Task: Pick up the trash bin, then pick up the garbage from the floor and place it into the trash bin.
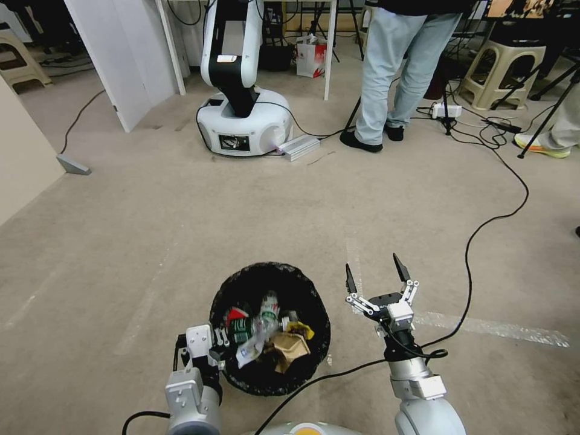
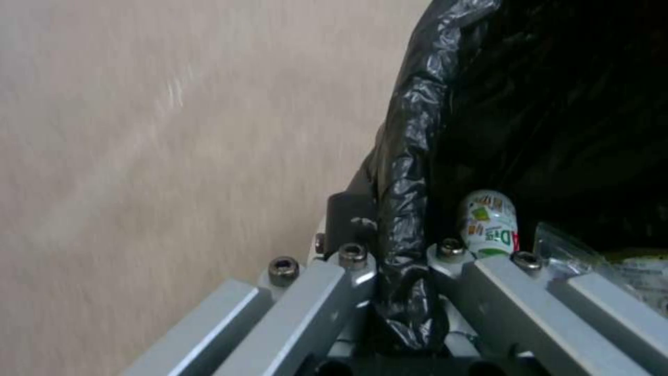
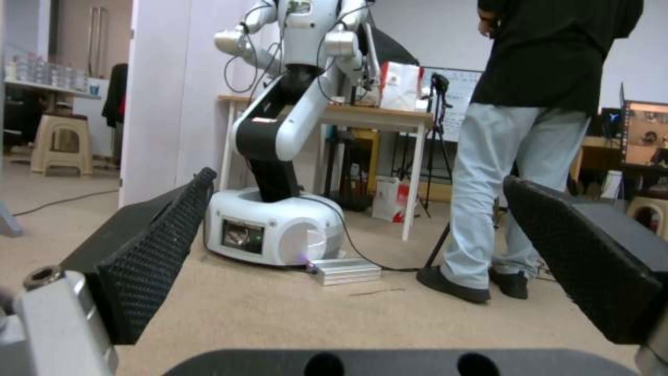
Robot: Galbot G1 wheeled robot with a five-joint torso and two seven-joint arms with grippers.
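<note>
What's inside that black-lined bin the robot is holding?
The trash bin, gripped at its rim by the left gripper, holds the garbage: a small green-and-white bottle, a red-white packet, a yellow wrapper and a crumpled brown paper bag. Anything beneath that pile is hidden.

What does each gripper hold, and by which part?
Left gripper clamps the trash bin by its bag-covered rim; right gripper holds nothing, jaws open.

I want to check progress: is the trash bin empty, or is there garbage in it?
Not empty: the trash bin holds garbage, including a small bottle, a brown paper bag and wrappers.
</note>
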